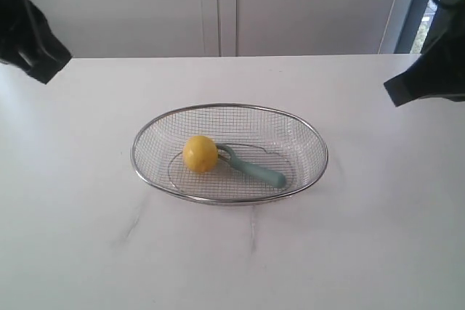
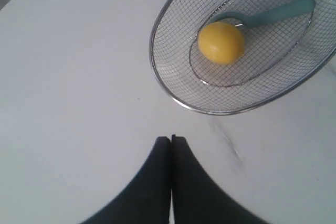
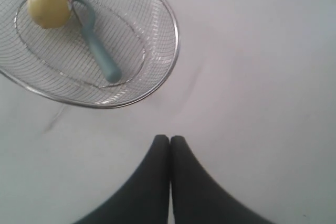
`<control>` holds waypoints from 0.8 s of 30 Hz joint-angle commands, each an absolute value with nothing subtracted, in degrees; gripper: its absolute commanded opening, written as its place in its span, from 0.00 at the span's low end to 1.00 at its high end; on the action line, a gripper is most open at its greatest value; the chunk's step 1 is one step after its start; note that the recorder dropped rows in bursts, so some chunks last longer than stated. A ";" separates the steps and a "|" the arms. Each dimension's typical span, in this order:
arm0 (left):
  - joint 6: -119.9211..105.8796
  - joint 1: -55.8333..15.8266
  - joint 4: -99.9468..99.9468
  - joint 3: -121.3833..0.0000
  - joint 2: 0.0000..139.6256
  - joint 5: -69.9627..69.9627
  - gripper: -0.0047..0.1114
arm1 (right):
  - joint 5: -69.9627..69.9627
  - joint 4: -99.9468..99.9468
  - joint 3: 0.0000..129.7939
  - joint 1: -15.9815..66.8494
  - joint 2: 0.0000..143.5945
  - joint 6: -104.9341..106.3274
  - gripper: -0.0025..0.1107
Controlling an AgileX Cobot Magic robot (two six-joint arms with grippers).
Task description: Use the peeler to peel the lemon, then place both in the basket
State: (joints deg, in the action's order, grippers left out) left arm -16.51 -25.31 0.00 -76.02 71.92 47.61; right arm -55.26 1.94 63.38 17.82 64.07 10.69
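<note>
Lying inside the wire basket on the white desk: yellow lemon, touching the looped head of the teal peeler. Well apart from both, left claw and right claw, each pinched fully closed, gripping nothing.

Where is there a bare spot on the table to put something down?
The table is bare all around the basket: wide patches on either side of it, and in front, toward the near edge. Inside the basket it is crowded in the middle, where the lemon sits against the peeler.
</note>
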 commanded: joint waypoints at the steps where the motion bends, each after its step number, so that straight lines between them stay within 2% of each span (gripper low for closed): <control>1: -13.00 -25.29 -1.22 -68.86 65.41 48.18 0.04 | -52.39 -3.05 60.79 17.61 59.67 5.96 0.02; 9: -11.37 -25.29 -3.17 -59.95 60.03 44.66 0.04 | -47.25 -3.56 58.11 17.61 57.67 5.83 0.02; 24: -11.37 -25.29 -3.29 -59.98 60.03 44.54 0.04 | -47.10 -3.56 58.11 17.61 57.58 5.83 0.02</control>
State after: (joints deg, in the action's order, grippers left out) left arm -12.13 -25.31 -3.42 -60.35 60.72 44.35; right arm -47.83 -3.23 58.59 17.82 57.89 6.07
